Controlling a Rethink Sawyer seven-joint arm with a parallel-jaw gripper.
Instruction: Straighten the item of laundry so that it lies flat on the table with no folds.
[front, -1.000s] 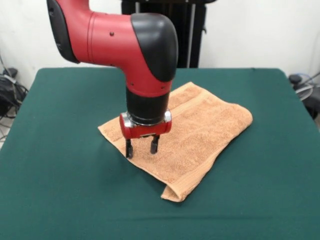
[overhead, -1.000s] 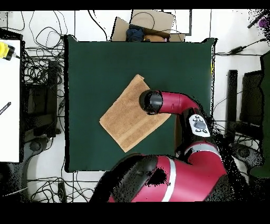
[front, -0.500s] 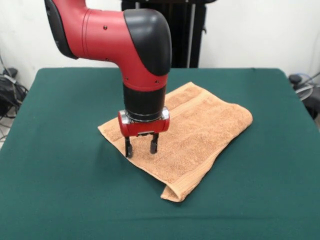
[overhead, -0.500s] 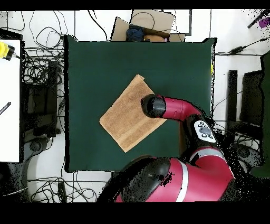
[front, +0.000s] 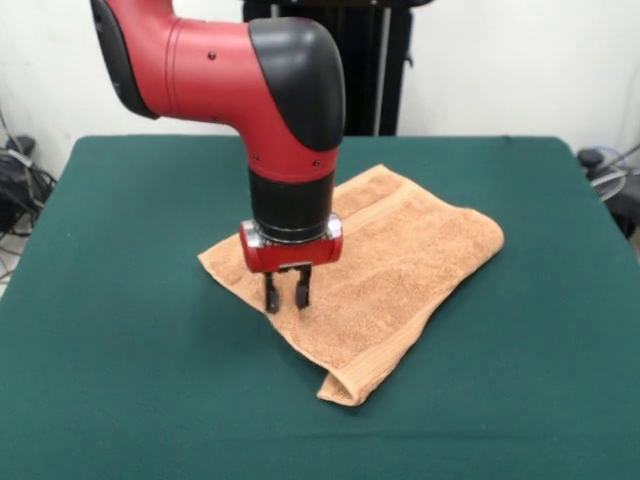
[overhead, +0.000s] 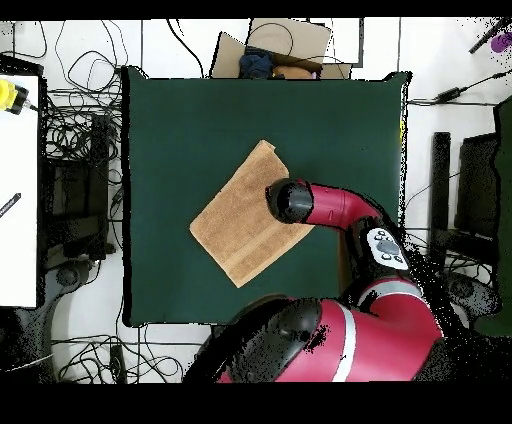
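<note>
The item of laundry (front: 400, 260) is an orange-tan towel folded double, lying as a slanted rectangle in the middle of the green table (front: 120, 370). Its fold runs along the right side and a doubled corner points toward the front edge. My gripper (front: 285, 296) points straight down at the towel's left edge, fingers still apart with no towel cloth pinched between them. In the overhead view the towel (overhead: 240, 218) lies mid-table (overhead: 340, 110), and the arm's black wrist (overhead: 292, 201) covers its right edge and hides the gripper.
A cardboard box (overhead: 275, 50) with clutter sits past the table's top edge in the overhead view. Cables (overhead: 75, 130) and a white bench (overhead: 18, 190) lie to the left. The red arm (overhead: 340, 330) crosses the table's lower right.
The gripper's fingers have drawn a little closer together but are still apart at the towel's left edge. The edge has shifted very slightly; the arm has barely moved.
</note>
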